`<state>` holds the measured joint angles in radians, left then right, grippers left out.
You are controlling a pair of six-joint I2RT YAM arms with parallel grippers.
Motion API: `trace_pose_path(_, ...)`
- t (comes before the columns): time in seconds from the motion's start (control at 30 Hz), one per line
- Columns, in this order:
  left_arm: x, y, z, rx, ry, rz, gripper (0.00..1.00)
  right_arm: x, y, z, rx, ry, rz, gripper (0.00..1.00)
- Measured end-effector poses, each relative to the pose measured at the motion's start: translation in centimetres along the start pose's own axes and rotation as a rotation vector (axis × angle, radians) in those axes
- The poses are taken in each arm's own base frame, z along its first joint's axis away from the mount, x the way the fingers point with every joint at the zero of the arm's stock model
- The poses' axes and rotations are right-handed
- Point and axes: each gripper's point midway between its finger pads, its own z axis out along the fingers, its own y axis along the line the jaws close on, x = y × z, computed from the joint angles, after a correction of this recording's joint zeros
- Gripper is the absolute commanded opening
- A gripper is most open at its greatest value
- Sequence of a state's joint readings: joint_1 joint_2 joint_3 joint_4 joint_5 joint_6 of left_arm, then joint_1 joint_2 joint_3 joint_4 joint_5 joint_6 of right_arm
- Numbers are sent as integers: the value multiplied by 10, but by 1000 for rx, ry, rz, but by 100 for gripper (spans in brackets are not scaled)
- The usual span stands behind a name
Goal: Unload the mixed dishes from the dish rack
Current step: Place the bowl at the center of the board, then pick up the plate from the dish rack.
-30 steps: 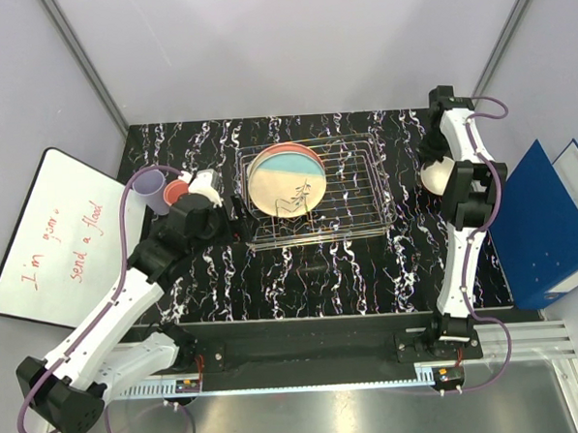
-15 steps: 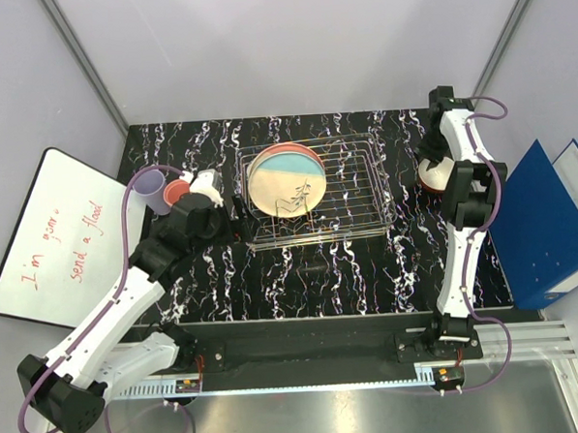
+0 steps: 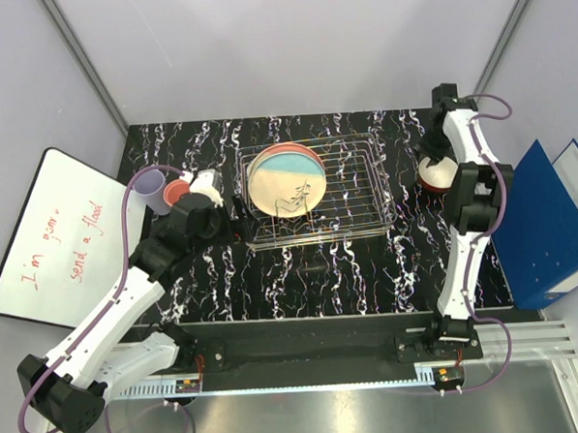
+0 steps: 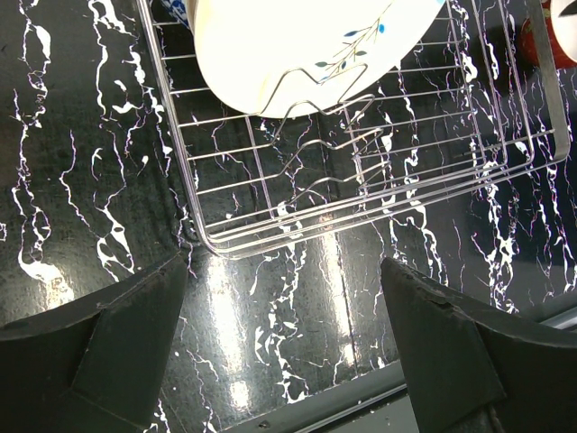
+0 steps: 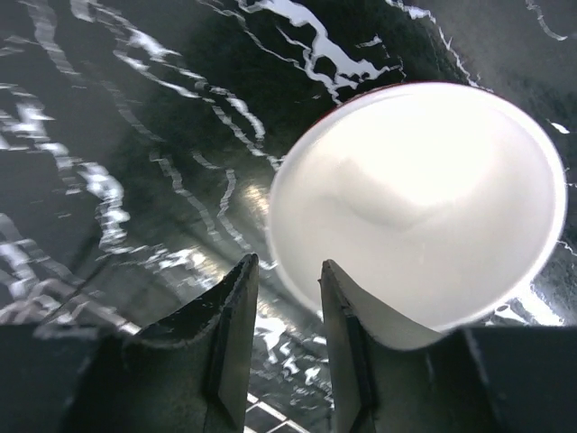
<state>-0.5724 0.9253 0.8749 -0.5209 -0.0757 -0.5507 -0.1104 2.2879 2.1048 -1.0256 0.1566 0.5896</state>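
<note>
Dish rack (image 3: 358,201) stood mid-table on the black, white-veined table (image 3: 302,284), its long side running left to right.

Left gripper (image 4: 284,289) hovered over the table at the rack's near left corner. Its jaws were spread wide and held nothing. The rack's rounded corner wire lay just beyond the gap, untouched.

Two large plates stood on edge in the rack's left half, leaning among the tines. The cream-and-blue plate (image 3: 280,188) was in front, with a thin sprig drawn on its cream part. Of the second plate (image 3: 310,150) behind it, only a pink rim showed.

On the table left of the rack, beyond the left gripper, stood the lavender cup (image 3: 152,189), upright. A small red dish (image 3: 176,191) was touching it or just beside it; could not tell which.

On the right, well apart from the rack, the bowl (image 5: 424,198) sat upright on the table, white inside and red outside. Right gripper (image 5: 288,284) was at its rim with jaws narrowly apart, the rim's edge lying in the gap. Contact with the fingers could not be told.

Writing: the whiteboard (image 3: 53,239) off the table's left edge carried red handwriting. The second line read "send a flood". The first began "I'm", the rest unclear.
</note>
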Motion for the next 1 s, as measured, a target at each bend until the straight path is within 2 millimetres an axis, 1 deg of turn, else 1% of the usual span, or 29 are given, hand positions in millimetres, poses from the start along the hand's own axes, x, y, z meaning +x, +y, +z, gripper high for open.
trace_pose_path(0.07,0,0,0,-3,-2,1,94,-8,6,-18,-40,-33,19,44)
trace_pose_path(0.13,-2,1,-1,-6,-5,3,95,-18,12,-40,-90,-75,41,46)
trace_pose_path(0.17,-3,0,-1,-6,-7,4,95,-25,17,-55,-124,-105,56,46)
trace_pose_path(0.2,-7,-1,-3,-4,-15,5,95,-33,22,-74,-169,-139,71,46)
trace_pose_path(0.23,-10,-3,-4,-1,-24,7,95,-39,25,-88,-193,-164,79,47)
trace_pose_path(0.3,-22,-8,-8,5,-50,12,96,-51,34,-125,-273,-222,100,47)
trace_pose_path(0.33,-27,-10,-9,8,-62,15,96,-55,37,-138,-300,-243,105,47)
trace_pose_path(0.4,-39,-14,-12,10,-88,23,96,-59,44,-166,-360,-282,110,47)
trace_pose_path(0.43,-47,-17,-13,11,-102,27,97,-58,47,-178,-383,-296,106,47)
trace_pose_path(0.5,-55,-19,-10,0,-111,38,98,-51,58,-197,-428,-318,86,47)
trace_pose_path(0.57,-65,-23,-3,-16,-113,52,98,-29,78,-217,-503,-325,38,48)
trace_pose_path(0.63,-74,-25,6,-33,-104,59,98,1,97,-232,-582,-311,-21,49)
trace_pose_path(0.73,-89,-32,23,-45,-95,59,98,54,119,-250,-698,-272,-126,54)
trace_pose_path(0.8,-102,-37,33,-44,-95,51,98,80,128,-258,-768,-257,-197,57)
trace_pose_path(0.87,-110,-40,38,-41,-106,46,98,97,133,-258,-829,-255,-256,57)
trace_pose_path(0.9,-111,-40,39,-43,-109,43,98,104,135,-255,-866,-259,-285,57)
trace_pose_path(1.0,-112,-39,37,-44,-117,35,98,126,132,-232,-902,-236,-387,55)
